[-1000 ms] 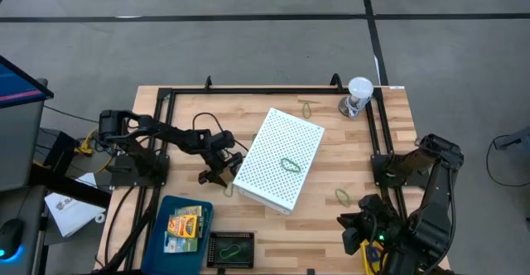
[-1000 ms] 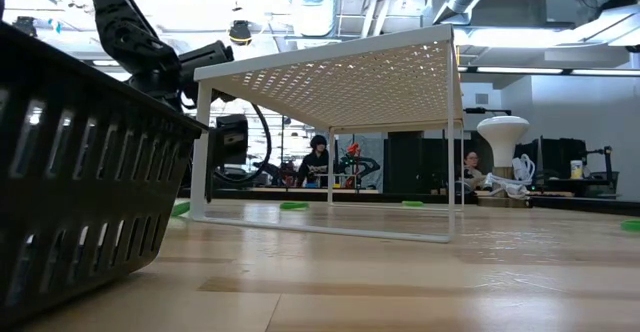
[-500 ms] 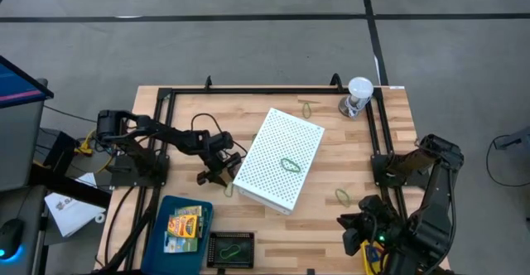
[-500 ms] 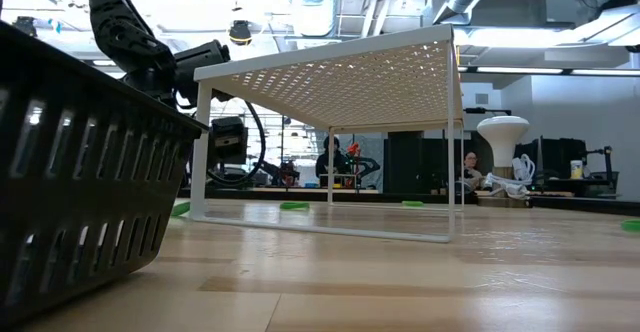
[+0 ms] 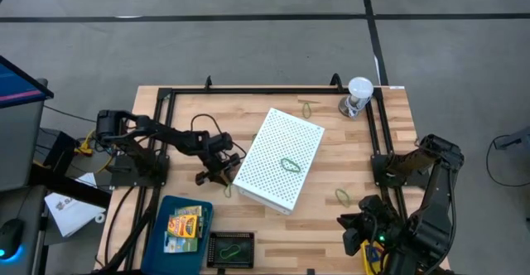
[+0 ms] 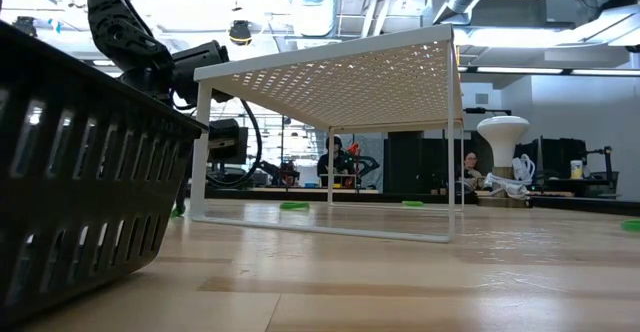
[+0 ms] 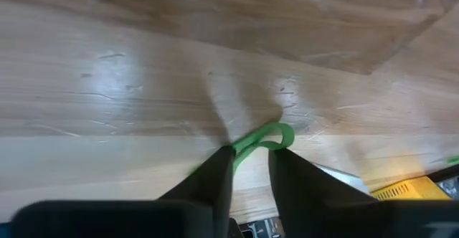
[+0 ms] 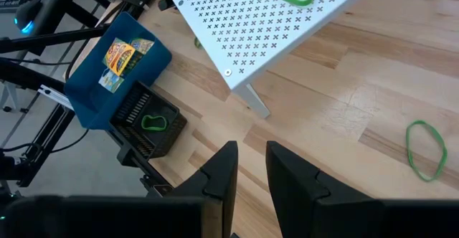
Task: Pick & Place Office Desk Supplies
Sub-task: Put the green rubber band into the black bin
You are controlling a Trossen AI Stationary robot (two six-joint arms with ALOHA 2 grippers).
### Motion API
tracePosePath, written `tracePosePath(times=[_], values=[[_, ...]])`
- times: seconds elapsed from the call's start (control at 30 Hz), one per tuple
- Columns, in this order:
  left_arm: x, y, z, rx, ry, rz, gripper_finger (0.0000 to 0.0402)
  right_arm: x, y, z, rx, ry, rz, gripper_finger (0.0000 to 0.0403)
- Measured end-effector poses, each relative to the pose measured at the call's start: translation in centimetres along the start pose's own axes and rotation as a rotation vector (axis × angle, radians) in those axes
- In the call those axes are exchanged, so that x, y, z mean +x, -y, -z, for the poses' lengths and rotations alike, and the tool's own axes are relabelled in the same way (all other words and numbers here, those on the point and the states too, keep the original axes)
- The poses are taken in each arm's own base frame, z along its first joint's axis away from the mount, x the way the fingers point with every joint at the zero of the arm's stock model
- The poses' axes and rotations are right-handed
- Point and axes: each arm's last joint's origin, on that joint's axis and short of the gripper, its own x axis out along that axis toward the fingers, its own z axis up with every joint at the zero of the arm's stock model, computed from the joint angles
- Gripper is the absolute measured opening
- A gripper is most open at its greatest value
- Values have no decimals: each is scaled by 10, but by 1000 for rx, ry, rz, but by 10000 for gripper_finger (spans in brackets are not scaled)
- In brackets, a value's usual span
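My left gripper [image 5: 224, 181] reaches down to the table at the near-left corner of the big white perforated box [image 5: 280, 161]. It is still closing on a green rubber band [image 7: 264, 137]. My right gripper [image 8: 249, 152] waits above the table's near right corner, its fingers a little apart with nothing between them. More green bands lie flat: one on the box top [image 5: 290, 164], one on the table at the right [image 5: 343, 196], one at the far edge [image 5: 307, 108]. Yellow-orange crayon boxes [image 5: 185, 224] lie in a blue bin [image 5: 170, 209]. The green band lies between and by my left gripper's two fingertips, which do not yet squeeze it. The fingers slant down from the table's left side. The band's free end [image 7: 285, 133] sticks out past the fingertips and lies on the wood.
A black slotted basket [image 5: 214, 258] with a green band [image 5: 233, 248] in it stands at the near edge beside the blue bin. A clear cup with a white lid [image 5: 358, 95] stands at the far right corner. A black frame [image 5: 273, 90] runs round the table.
My left gripper has sunk a little toward the table over the green band beside the white box. In the low view less of that band shows now than before.
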Motion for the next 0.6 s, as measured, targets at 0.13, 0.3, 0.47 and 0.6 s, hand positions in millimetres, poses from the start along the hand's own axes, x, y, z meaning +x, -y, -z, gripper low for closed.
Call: tracePosePath(times=[0.13, 0.3, 0.47, 0.6], values=[[0, 0, 1, 14, 3, -2, 44, 0, 0, 0, 0, 0, 0, 72], [1, -1, 0, 57, 12, -9, 5, 0, 0, 0, -3, 12, -5, 72], [0, -1, 0, 104, 16, -6, 2, 0, 0, -1, -3, 23, -13, 72], [-4, 0, 3, 172, 21, 11, 1, 0, 0, -1, 0, 21, -15, 72]])
